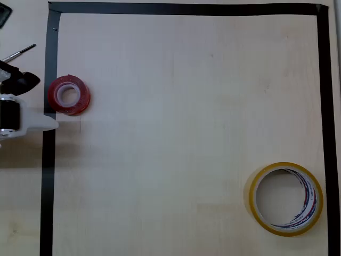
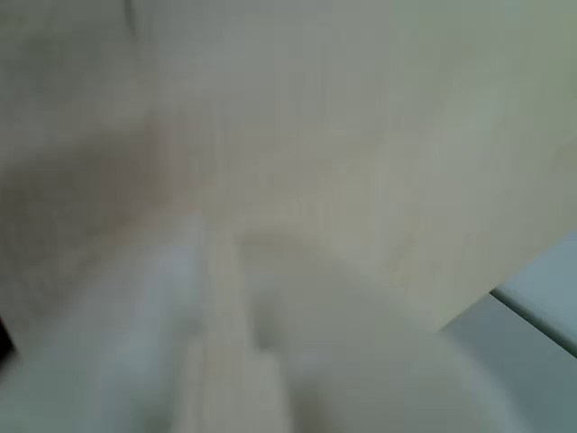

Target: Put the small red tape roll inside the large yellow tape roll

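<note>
Lying flat, the small red tape roll [image 1: 68, 95] looks light, stiff and glossy-slick; pinch across its wall. The gripper [image 1: 37, 124] is shut.

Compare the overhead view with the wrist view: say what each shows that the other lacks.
Overhead alone: the small red tape roll at left by the black tape border, the large yellow tape roll at lower right, far apart, and the gripper at the left edge. Wrist alone: a blurred white close-up of the fingers, and a table edge. Both: the pale wooden table.
</note>
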You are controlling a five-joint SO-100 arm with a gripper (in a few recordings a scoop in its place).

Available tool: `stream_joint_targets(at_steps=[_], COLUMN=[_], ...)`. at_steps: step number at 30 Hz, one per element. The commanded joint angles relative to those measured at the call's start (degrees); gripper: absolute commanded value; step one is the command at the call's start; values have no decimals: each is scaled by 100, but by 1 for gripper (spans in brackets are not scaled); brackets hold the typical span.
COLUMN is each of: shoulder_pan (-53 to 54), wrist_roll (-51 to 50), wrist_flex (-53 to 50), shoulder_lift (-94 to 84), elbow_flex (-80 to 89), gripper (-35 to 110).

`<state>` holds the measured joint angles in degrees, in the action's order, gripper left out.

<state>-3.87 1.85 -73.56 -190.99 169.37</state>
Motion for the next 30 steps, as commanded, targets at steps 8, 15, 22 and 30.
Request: stream_joint_targets(at_steps=[8, 15, 22, 30], shoulder_pan=[-9, -35, 229, -316], wrist_roll=[158, 149, 44, -404], wrist_flex=[-9, 105, 1028, 1081], shoulder_lift=[-18, -18, 1828, 4825], elbow_flex=[237, 62, -949, -2918], gripper=[0, 0, 0, 0])
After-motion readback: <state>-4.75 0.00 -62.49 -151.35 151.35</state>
